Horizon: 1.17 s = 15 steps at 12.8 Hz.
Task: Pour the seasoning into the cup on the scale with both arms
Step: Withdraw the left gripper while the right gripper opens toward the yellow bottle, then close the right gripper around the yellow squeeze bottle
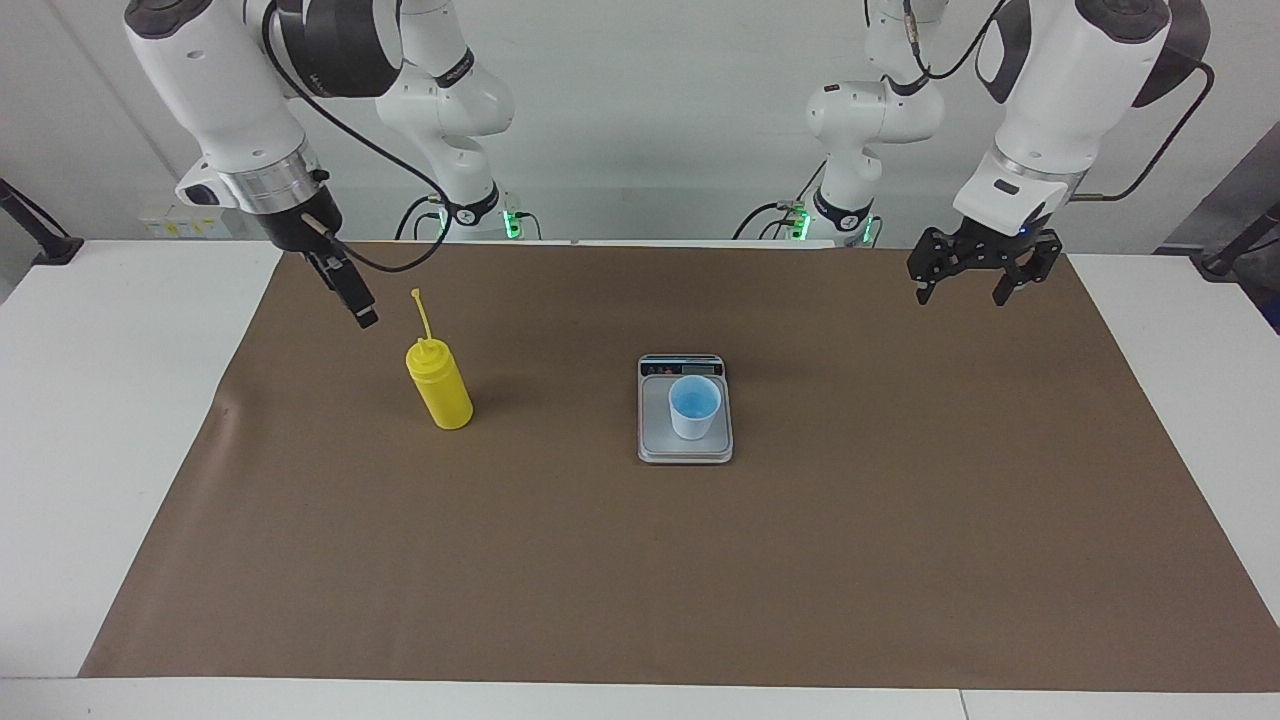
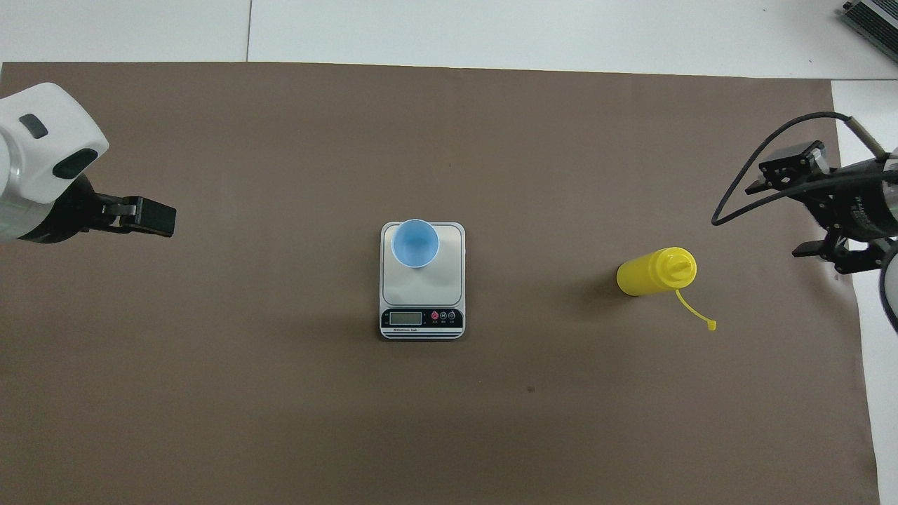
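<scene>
The yellow seasoning bottle (image 1: 440, 385) stands upright on the brown paper toward the right arm's end, nozzle up and cap hanging off it; it also shows in the overhead view (image 2: 656, 271). The pale blue cup (image 1: 694, 405) (image 2: 415, 243) stands upright on the silver-grey scale (image 1: 655, 440) (image 2: 428, 280) at mid-table, display strip toward the robots. My right gripper (image 1: 360, 312) (image 2: 775, 219) hangs open and empty in the air beside the bottle, apart from it. My left gripper (image 1: 960, 293) (image 2: 151, 217) hangs open and empty over the paper at the left arm's end.
A brown paper sheet (image 1: 640, 580) covers most of the white table (image 1: 100, 420). A grey device (image 2: 870, 21) lies at the table's corner farthest from the robots, at the right arm's end.
</scene>
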### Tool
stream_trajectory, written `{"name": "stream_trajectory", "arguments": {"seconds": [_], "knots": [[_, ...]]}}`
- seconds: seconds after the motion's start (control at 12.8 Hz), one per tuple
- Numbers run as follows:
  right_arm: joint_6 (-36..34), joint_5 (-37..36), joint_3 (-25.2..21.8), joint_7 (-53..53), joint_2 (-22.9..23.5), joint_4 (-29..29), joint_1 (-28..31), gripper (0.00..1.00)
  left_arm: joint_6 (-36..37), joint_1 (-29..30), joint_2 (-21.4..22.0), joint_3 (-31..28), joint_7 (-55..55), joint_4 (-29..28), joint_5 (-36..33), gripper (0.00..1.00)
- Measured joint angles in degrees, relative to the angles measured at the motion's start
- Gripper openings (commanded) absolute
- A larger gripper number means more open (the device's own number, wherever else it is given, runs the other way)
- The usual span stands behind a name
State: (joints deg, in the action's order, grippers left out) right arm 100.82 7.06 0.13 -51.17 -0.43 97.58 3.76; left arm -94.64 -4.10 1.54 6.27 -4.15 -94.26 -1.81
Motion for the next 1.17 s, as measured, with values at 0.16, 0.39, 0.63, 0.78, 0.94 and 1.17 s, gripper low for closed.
{"name": "stream_trajectory", "arguments": {"seconds": [0.16,0.39,0.63,0.78,0.94,1.17], "knots": [[1.2,4.0,-0.1,-1.5,0.1,2.6,2.9,1.00,0.2,0.2,0.3,-0.2,0.4,0.0,1.3,1.00],[1.5,9.3,-0.1,-2.5,1.6,5.5,5.4,1.00,2.3,1.0,0.4,-0.4,2.4,1.2,1.2,1.00],[1.6,15.7,-0.2,-2.4,5.5,6.3,7.9,1.00,3.9,3.3,0.0,-0.5,5.4,3.5,1.0,1.00],[1.8,19.0,-0.2,0.7,8.8,6.3,9.5,1.00,3.9,3.5,-0.1,-0.3,5.8,3.3,1.1,1.00],[1.8,21.2,-0.2,4.9,12.1,6.5,11.1,1.00,4.0,3.5,-0.1,0.2,5.8,2.6,1.1,1.00],[1.8,27.1,-0.2,10.0,17.2,6.8,12.6,1.00,4.0,3.5,-0.1,0.2,5.8,2.4,1.1,1.00]]}}
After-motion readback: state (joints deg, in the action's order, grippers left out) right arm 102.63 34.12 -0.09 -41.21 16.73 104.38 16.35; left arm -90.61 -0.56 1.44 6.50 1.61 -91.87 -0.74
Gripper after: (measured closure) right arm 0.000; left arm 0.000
